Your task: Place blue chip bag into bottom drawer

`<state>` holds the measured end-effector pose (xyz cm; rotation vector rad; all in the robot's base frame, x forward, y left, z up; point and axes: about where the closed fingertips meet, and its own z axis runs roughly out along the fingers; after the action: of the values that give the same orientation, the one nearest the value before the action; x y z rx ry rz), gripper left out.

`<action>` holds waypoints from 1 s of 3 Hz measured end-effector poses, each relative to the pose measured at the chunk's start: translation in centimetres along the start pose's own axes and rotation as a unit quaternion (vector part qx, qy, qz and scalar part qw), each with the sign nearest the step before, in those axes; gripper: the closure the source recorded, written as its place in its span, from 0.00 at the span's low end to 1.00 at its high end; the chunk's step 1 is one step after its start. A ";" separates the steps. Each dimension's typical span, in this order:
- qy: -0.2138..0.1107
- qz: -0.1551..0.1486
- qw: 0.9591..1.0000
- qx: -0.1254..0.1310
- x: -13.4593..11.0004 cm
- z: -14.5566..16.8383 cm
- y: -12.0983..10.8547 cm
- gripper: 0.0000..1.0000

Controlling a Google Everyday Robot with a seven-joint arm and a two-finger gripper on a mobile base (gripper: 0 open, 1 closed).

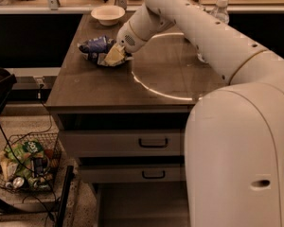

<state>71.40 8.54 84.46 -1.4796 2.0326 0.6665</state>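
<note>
The blue chip bag (94, 46) lies crumpled on the dark table top (85, 89), near its far left part. My gripper (113, 56) is down at the bag's right end and touches it, with the white arm reaching in from the right. The bottom drawer (141, 207) stands pulled out at the foot of the cabinet, and its plain grey floor shows. My large white arm housing hides the drawer's right part.
A white bowl (107, 14) sits at the table's far edge and a water bottle (219, 8) at the far right. Two shut drawer fronts with black handles (153, 142) are below the top. A wire basket with green packets (26, 167) stands on the floor at left.
</note>
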 end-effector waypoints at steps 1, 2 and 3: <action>0.000 0.000 1.000 0.000 0.0 0.0 0.0 1.00; 0.000 0.000 1.000 0.000 0.0 0.0 0.0 1.00; 0.000 0.000 1.000 0.000 0.0 0.0 0.0 1.00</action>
<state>71.39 8.56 84.45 -1.4800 2.0325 0.6665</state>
